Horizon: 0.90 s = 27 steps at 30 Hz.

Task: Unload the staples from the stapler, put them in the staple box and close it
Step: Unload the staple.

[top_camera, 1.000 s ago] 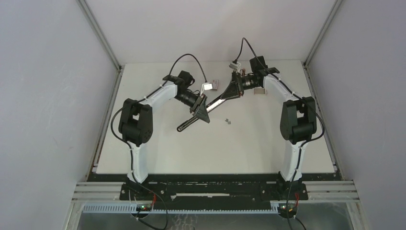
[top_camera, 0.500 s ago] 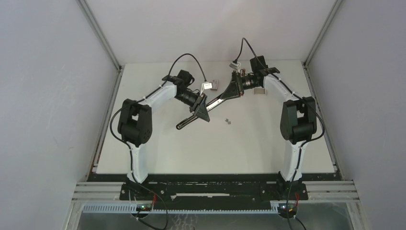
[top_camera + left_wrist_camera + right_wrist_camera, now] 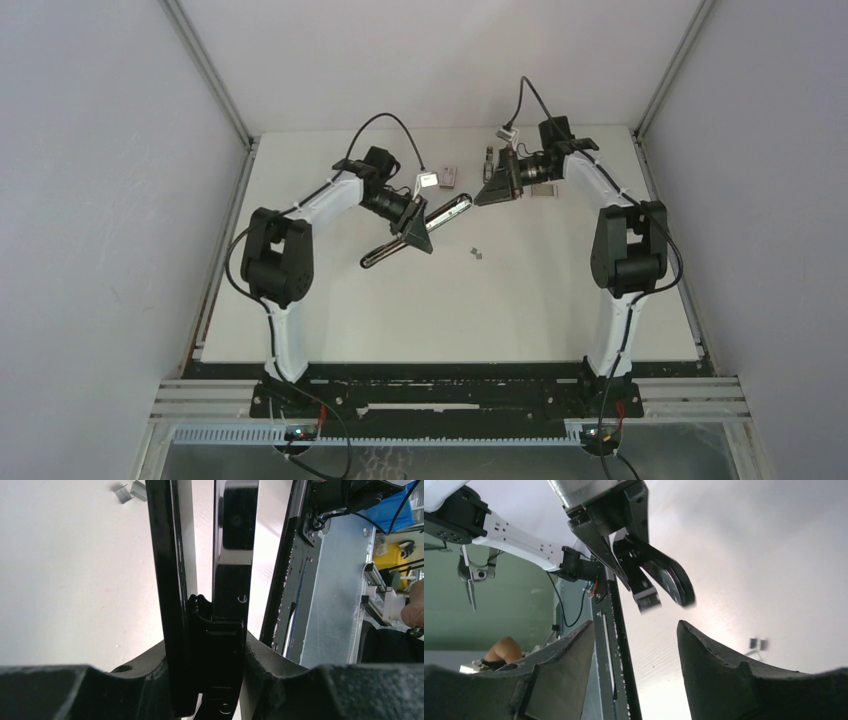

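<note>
Gripping the stapler (image 3: 446,210) at mid-length is the left tool (image 3: 417,234).

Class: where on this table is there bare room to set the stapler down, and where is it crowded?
Bare: the near half of the table, between the arm bases, nearer than the staples. Crowded: the far middle, around the stapler and the small box.

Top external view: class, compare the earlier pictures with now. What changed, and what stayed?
The right gripper released the far end of the stapler and drew back rightward, jaws open. The left gripper kept its hold, shifting the stapler slightly left. The loose staples stayed put.
</note>
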Motion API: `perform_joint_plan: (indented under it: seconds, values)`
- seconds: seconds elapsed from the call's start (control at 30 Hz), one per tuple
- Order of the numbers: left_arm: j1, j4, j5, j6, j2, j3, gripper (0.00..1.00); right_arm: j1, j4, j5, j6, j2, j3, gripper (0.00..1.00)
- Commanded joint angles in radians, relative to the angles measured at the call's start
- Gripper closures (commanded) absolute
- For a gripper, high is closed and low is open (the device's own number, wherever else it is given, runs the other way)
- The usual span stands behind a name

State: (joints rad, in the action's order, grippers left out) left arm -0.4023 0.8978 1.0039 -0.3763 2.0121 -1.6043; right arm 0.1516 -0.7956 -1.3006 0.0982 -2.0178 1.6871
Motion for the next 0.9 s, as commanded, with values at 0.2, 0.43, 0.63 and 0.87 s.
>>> perform_joint_plan:
  seconds: [0.2,0.43,0.63,0.87]
  values:
    - [0.027,0.014,-0.021,-0.001,-0.056,-0.008,1.0,-0.063,-0.025,0.031,0.09,0.0,0.043,0.37]
    - [0.018,-0.075,-0.265,0.017,-0.07,0.014,1.0,-0.069,0.009,0.084,0.067,0.033,0.022,0.37]
    - [-0.015,-0.138,-0.448,0.015,-0.07,0.035,1.0,-0.086,0.047,0.101,0.043,0.07,-0.004,0.37]
    - [-0.075,-0.219,-0.609,0.005,-0.102,0.09,1.0,-0.123,0.144,0.137,-0.041,0.122,-0.06,0.37]
